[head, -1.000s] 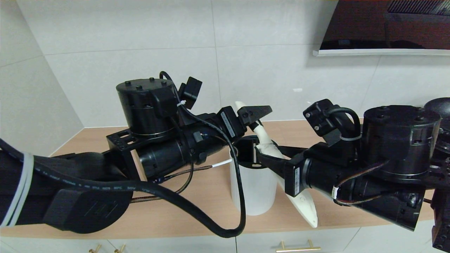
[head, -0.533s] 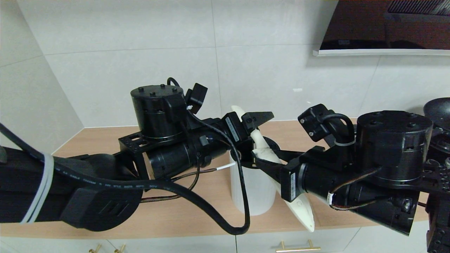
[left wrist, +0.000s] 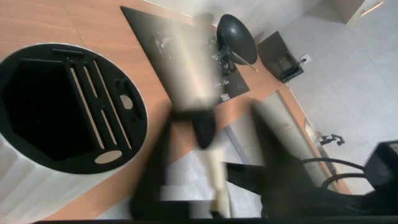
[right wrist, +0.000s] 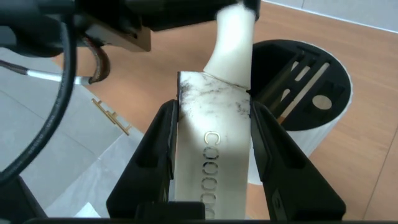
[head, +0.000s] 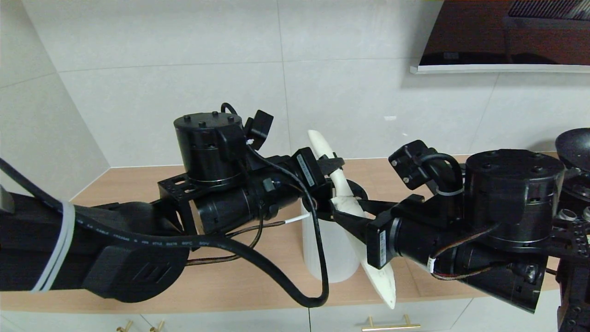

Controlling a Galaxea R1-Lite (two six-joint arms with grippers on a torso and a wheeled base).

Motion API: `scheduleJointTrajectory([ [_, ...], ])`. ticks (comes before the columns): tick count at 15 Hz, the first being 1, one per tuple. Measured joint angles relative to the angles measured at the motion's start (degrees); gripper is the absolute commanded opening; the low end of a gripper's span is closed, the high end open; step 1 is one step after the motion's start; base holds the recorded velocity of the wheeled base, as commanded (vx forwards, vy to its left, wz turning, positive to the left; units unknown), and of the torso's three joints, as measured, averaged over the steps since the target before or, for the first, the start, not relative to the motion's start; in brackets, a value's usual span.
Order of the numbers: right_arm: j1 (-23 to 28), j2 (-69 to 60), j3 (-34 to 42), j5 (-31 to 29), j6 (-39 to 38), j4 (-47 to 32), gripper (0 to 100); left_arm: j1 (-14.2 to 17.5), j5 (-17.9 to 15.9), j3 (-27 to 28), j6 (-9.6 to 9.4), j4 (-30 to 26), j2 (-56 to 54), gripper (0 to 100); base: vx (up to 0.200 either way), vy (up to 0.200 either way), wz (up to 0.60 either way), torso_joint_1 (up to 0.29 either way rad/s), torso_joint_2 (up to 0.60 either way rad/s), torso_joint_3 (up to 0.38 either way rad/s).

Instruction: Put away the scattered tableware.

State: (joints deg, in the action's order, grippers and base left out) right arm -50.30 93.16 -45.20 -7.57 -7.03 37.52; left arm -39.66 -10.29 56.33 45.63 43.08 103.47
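Both arms meet over the white utensil holder (head: 334,249), which stands toward the near edge of the wooden bench (head: 124,180). The right hand (head: 351,206) is clamped across the broad blade of a white knife. The blade end hangs low on the near side of the holder, and the handle rises over its mouth toward the far wall. The left hand (head: 328,184) sits at the handle, just above the holder's rim. I cannot tell whether it has closed on the handle, as its own camera is smeared.

Over the last second the left arm has slid right, in toward the handle, and the right arm has crept left. The knife has swung steeper: its lower tip has drawn left, nearer the holder, and the handle top stands clearer above the left hand.

To my eye this is a hand-over or a re-grip, meant to get the knife upright enough to drop in. The holder's black divider insert (right wrist: 305,78) has one large open compartment and narrow slots. The knife is not yet in. It lies tilted across the rim and needs standing nearer vertical over the open compartment, or it may catch the rim and tip the holder.
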Motion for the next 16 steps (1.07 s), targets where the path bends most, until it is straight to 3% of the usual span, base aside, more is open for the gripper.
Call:
scheduleJointTrajectory([
  [8, -0.1, 0.0, 0.3, -0.6, 0.0, 1.4, 0, 0.0, 0.3, -0.1, -0.39, 2.0, 0.0, 0, 0.0, 0.0, 0.0, 0.0, 0.0, 0.0],
  [9, -0.1, 0.0, 0.3, -0.6, 0.0, 1.4, 100, 0.0, 0.6, -0.2, -1.43, 2.6, -0.1, 0, 0.0, 0.0, 0.0, 0.0, 0.0, 0.0],
  [11, 0.0, 0.0, 0.3, -0.6, 0.0, 1.3, 100, 0.0, 1.6, -0.4, -3.29, 2.9, -0.3, 0, 0.0, 0.0, 0.0, 0.0, 0.0, 0.0],
  [13, -0.1, 0.0, 0.3, -0.6, 0.0, 2.5, 100, 0.0, 2.9, -0.4, -3.78, 2.9, -0.5, 0, 0.0, 0.0, 0.0, 0.0, 0.0, 0.0],
  [16, 0.0, -1.5, 0.6, -0.7, 0.1, 3.0, 100, -0.2, 4.3, -0.6, -7.53, 2.8, -2.5, 0, 0.0, 0.0, 0.0, 0.0, 0.0, 0.0],
])
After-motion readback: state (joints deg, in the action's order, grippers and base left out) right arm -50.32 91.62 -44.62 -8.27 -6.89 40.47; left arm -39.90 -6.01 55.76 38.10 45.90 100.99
